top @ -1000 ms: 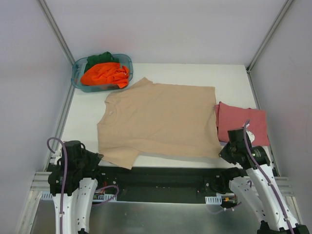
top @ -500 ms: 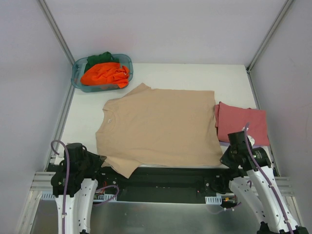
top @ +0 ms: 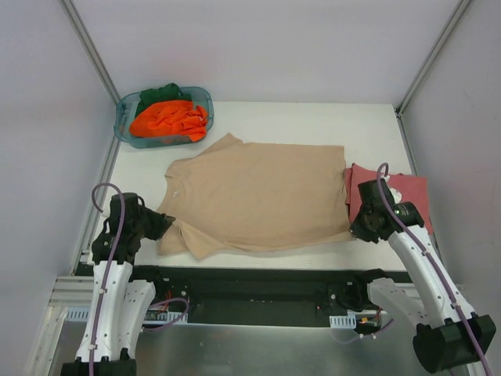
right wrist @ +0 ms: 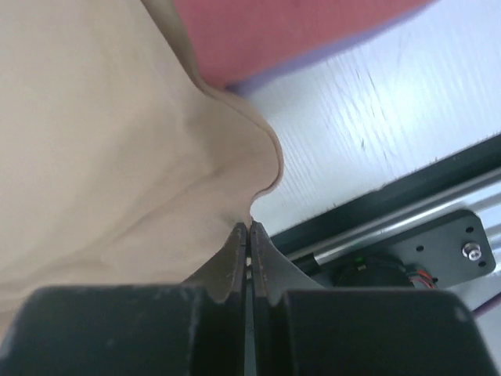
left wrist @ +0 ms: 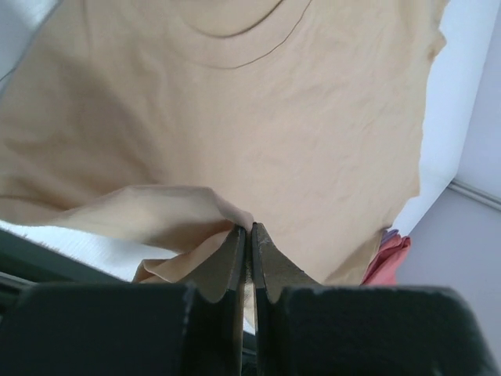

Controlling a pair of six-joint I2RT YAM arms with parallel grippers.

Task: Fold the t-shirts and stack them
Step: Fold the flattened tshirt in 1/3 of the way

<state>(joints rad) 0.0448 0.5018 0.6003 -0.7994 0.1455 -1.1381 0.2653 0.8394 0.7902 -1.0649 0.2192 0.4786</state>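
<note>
Clenched on cloth, both of them: left claw (left wrist: 250, 229) pinching the tan t-shirt (top: 258, 196) at its near-left sleeve, right claw (right wrist: 249, 227) pinching the near-right hem corner. Spread flat across the middle of the desk (top: 297, 121), collar to the left, right edge up against the folded red t-shirt (top: 403, 200) (a lavender edge (right wrist: 313, 69) showing beneath that one).

Probably the first fold. Lift both corners together and level, carry the near edge toward the far one, hold the cloth taut between the claws to avoid bunching, steer the right corner clear of the red stack.

Further out, a teal tub (top: 125, 129) at the far-left corner with an orange t-shirt (top: 168, 119) and a dark green t-shirt (top: 160, 94) heaped inside. White desk top, pale walls on three sides, metal framing at the corners.
</note>
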